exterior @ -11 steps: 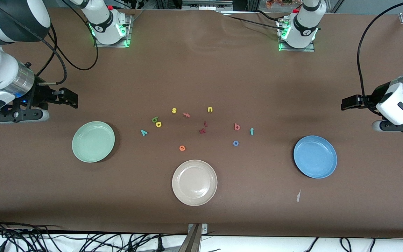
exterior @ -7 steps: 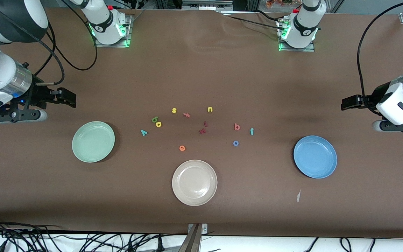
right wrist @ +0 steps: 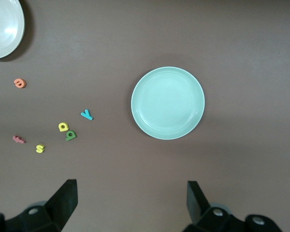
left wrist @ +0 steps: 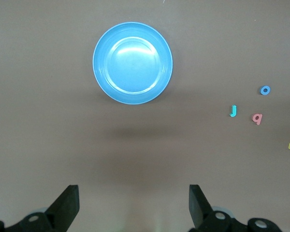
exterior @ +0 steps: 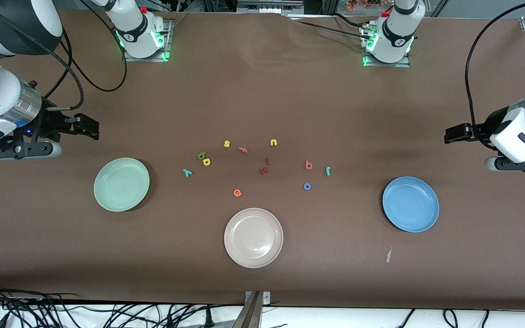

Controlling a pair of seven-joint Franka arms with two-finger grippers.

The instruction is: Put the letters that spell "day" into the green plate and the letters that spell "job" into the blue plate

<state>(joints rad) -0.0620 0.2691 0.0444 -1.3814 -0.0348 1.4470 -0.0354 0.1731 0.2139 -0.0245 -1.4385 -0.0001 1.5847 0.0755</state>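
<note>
Both grippers hang with fingers spread wide and hold nothing: your left gripper is up over bare table toward the left arm's end, the blue plate nearer the front camera than it; your right gripper mirrors it by the green plate. Between the plates lie the "d" touching the "a", the "y", then the "b", "j" and "o". Only the front view shows the beige plate whole.
</note>
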